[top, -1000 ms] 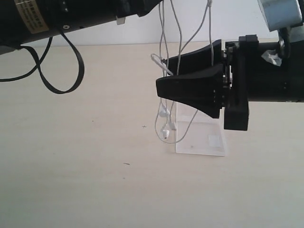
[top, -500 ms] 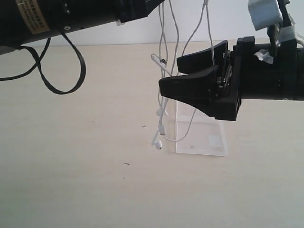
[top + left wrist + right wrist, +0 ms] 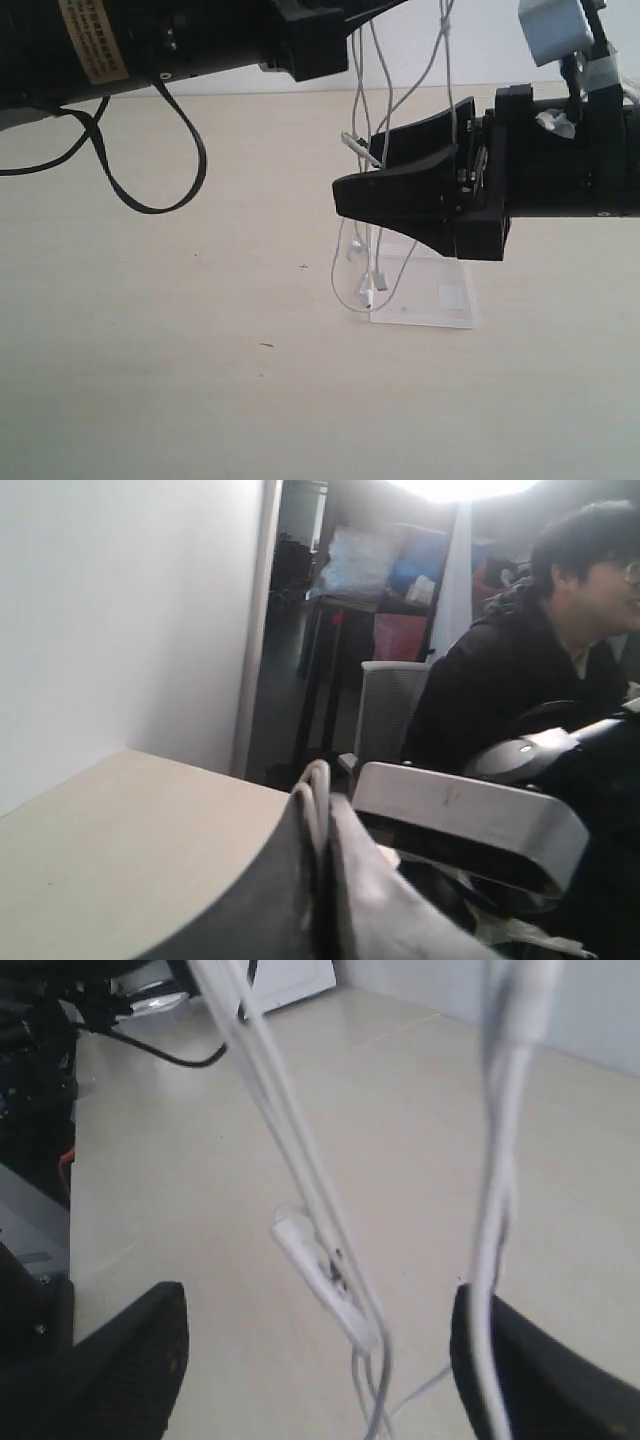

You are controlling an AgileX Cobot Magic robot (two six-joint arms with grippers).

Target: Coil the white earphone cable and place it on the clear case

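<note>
Jaws of left gripper [image 3: 322, 812] clamped on thin white earphone cable [image 3: 376, 282]. Its strands hang over flat clear plastic case [image 3: 440, 300] on pale counter [image 3: 150, 350]. Right gripper [image 3: 354, 167] jaws apart, straddling strands.

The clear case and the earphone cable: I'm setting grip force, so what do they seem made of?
Clear case: probably rigid plastic, glossy and transparent. The tabletop shows through it and its edges catch light.
Earphone cable: likely soft, rubbery plastic sheathing, smooth white with a slight sheen. It hangs in loose curves.
</note>
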